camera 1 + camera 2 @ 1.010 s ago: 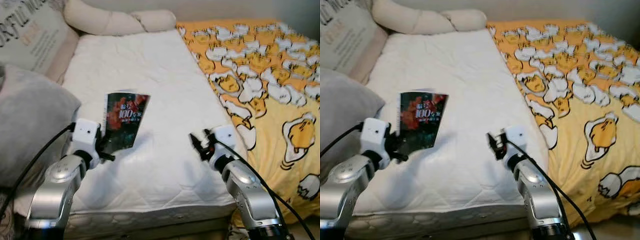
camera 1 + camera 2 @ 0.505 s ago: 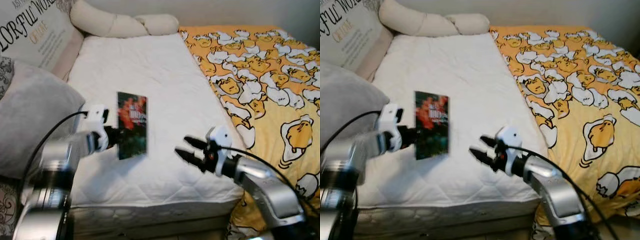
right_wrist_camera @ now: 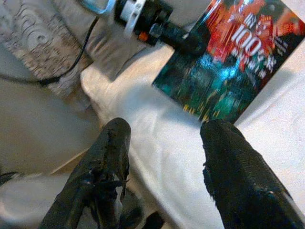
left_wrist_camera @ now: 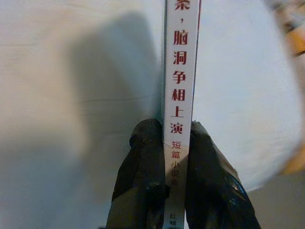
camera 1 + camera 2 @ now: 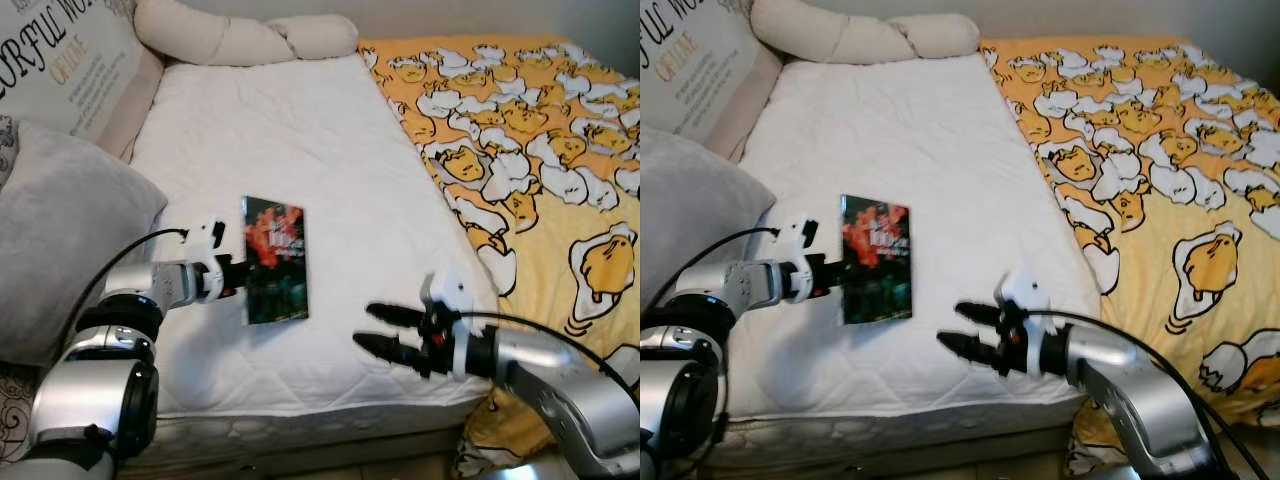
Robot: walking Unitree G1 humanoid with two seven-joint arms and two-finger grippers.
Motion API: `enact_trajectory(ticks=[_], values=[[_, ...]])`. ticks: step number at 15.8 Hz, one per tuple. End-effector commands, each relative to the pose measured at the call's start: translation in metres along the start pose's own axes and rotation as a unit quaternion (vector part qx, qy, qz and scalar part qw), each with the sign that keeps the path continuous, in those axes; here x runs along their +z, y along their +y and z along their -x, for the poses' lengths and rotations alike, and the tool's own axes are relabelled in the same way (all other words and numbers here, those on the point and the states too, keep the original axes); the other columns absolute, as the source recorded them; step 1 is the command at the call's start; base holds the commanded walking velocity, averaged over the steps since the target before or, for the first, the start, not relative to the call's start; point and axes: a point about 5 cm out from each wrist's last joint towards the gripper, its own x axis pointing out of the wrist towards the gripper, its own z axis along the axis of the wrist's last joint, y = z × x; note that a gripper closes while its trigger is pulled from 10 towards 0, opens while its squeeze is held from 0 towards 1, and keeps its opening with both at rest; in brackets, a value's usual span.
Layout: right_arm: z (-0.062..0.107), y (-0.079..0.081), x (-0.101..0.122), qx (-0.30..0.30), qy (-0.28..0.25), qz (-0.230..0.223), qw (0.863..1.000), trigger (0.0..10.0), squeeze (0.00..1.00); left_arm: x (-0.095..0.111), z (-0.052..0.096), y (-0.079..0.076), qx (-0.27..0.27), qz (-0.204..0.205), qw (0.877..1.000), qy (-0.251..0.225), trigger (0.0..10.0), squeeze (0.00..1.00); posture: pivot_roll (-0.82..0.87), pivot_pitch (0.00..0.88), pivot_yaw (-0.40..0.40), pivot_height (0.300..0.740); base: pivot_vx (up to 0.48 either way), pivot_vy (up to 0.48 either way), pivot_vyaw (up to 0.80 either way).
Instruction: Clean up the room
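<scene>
A dark book (image 5: 274, 259) with a red and green cover hangs just above the white mattress (image 5: 300, 150), left of centre. My left gripper (image 5: 238, 274) is shut on the book's left edge; in the left wrist view both fingers (image 4: 143, 171) pinch its white spine (image 4: 180, 86). My right gripper (image 5: 375, 333) hovers open over the mattress near the front edge, to the right of the book. In the right wrist view the book (image 3: 228, 71) lies beyond its spread fingers (image 3: 107, 162).
A grey pillow (image 5: 60, 250) fills the left side and a printed cushion (image 5: 70, 60) leans behind it. A cream bolster (image 5: 240, 38) lies along the headboard end. A yellow patterned duvet (image 5: 530, 150) covers the right half of the bed.
My right gripper has moved nearer the mattress front edge. The book has settled slightly lower in my left gripper; the camera has shifted a little.
</scene>
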Motion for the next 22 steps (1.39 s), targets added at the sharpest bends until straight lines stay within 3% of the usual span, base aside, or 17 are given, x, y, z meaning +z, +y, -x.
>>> enact_trajectory(ticks=[1,5,6,7,8,16,20,22], values=[[0.004,0.003,0.001,-0.004,0.01,0.002,1.0,10.0,0.0,-0.002,0.002,0.008,0.032,-0.033,0.999,0.014,10.0,0.0,-0.22,0.074,0.055,0.74,0.0,0.0,0.0],[0.012,0.016,-0.004,-0.014,0.034,-0.01,0.999,10.0,0.0,0.001,0.008,0.02,0.08,-0.094,0.992,0.032,10.0,0.0,-0.26,0.111,0.068,0.74,0.0,0.0,0.0],[0.012,0.018,-0.004,-0.013,0.037,-0.01,0.999,10.0,0.0,0.004,0.009,0.02,0.082,-0.1,0.991,0.031,10.0,0.05,-0.27,0.115,0.07,0.74,0.0,0.0,0.0],[0.012,0.02,-0.003,-0.016,0.037,-0.008,0.999,10.0,0.0,0.006,0.009,0.021,0.088,-0.106,0.99,0.031,10.0,0.46,-0.28,0.118,0.069,0.74,0.0,0.0,0.0],[0.013,0.02,-0.002,-0.02,0.036,-0.007,0.999,10.0,0.0,0.007,0.01,0.021,0.093,-0.109,0.989,0.031,10.0,1.0,-0.28,0.118,0.067,0.74,0.0,0.0,0.0],[0.014,0.015,0.001,-0.034,0.04,-0.002,0.999,10.0,0.0,0.019,0.027,0.038,0.15,-0.168,0.974,0.039,10.0,1.0,-0.28,0.1,0.063,0.74,0.0,0.0,0.0],[0.013,0.009,0.003,-0.051,0.028,-0.001,0.998,10.0,0.0,0.027,0.048,0.057,0.196,-0.24,0.95,0.046,10.0,1.0,-0.26,0.043,0.069,0.74,0.0,0.0,0.0],[0.011,0.006,0.002,-0.067,0.018,-0.004,0.998,10.0,0.0,0.036,0.051,0.055,0.18,-0.262,0.948,0.022,10.0,1.0,-0.24,0.013,0.063,0.74,0.0,0.0,0.0]])
